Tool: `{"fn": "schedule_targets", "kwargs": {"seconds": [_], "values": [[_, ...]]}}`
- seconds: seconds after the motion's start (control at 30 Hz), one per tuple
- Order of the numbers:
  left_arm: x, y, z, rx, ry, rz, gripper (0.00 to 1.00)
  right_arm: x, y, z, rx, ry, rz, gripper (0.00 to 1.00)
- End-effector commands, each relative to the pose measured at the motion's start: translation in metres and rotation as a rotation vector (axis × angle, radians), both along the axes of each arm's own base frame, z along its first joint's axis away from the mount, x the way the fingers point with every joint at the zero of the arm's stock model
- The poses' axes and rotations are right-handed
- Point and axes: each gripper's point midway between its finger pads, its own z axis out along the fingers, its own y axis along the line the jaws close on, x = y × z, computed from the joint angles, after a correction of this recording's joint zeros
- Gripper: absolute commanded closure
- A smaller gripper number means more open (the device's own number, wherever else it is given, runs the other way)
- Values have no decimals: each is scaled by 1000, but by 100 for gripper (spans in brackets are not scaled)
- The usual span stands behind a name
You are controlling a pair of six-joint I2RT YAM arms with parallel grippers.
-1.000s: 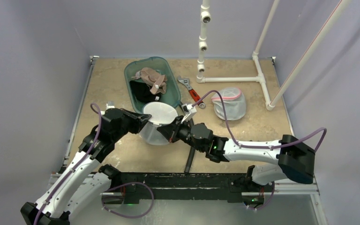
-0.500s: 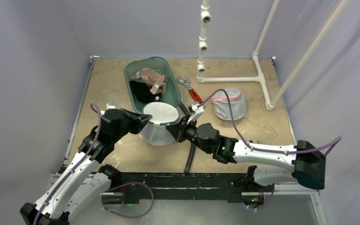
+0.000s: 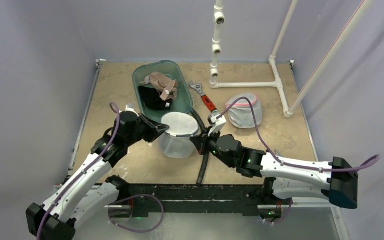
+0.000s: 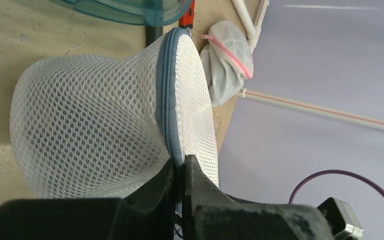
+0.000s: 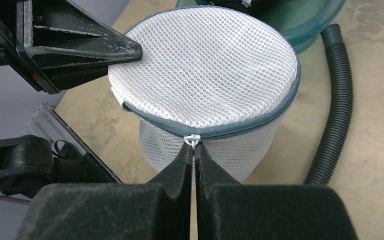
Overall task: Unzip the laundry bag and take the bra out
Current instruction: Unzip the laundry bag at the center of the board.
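The laundry bag (image 3: 179,134), a white mesh drum with a grey zipper (image 4: 166,100) round its lid, is held upright above the table (image 3: 115,90) near the front, between the two arms. The left gripper (image 3: 164,129) is clenched on the bag's top rim at the zipper seam. On the opposite side, the right gripper (image 5: 192,145) is pinched on the small white zipper pull (image 5: 192,138). The zipper looks closed along the stretch that shows. What lies inside the bag cannot be made out through the mesh.

Just behind the bag sits a teal tub (image 3: 142,80) holding a tan garment (image 3: 161,85) and a black garment (image 3: 151,97). A black ribbed hose (image 3: 203,167) runs past the bag's right side, under the right arm. A red-handled wrench (image 3: 203,97) lies beside the tub. Further right, a second mesh bag (image 3: 245,111) with a pink zipper sits against a white pipe frame (image 3: 245,84).
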Motion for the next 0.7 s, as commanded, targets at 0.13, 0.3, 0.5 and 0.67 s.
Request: {"fn": "schedule_targets", "kwargs": {"seconds": [0.13, 0.3, 0.5, 0.67], "values": [[3, -12, -8, 103, -87, -152, 100, 7, -32, -10, -129, -66, -55, 100], [2, -16, -27, 148, -78, -209, 90, -1, -33, -18, -161, -78, 2, 100], [-4, -10, -27, 162, -69, -205, 28, -12, -30, -24, -149, -73, 59, 100], [-14, -6, -2, 85, -65, -151, 19, -13, -32, -26, -114, -64, 45, 100]]}}
